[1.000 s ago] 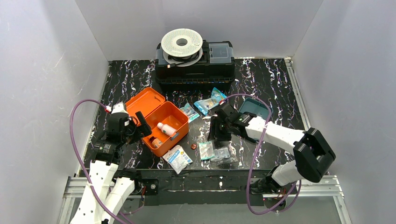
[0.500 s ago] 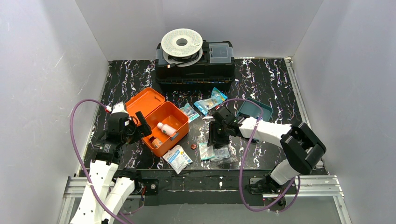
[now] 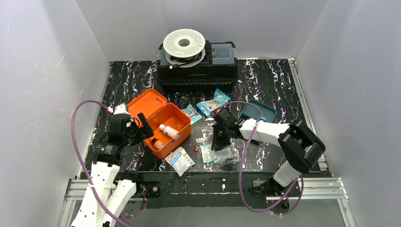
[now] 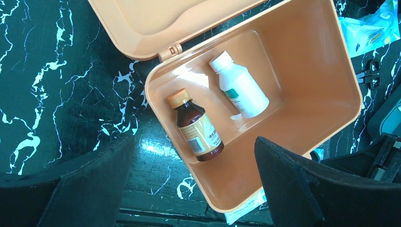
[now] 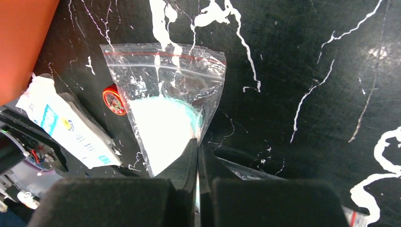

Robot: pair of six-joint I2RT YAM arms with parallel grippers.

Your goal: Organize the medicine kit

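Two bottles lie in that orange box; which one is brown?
The orange-capped bottle with the yellowish label; the white-capped bottle beside it is white.

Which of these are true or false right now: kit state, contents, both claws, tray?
1. The medicine kit is open. True.
2. It holds three bottles. False: two, a brown bottle and a white bottle.
3. The right claw is shut on the zip bag. True.
4. The left claw grips the brown bottle. False: it is open above the kit, holding nothing.
5. The teal tray sits inside the kit. False: it lies on the table, right of the kit.
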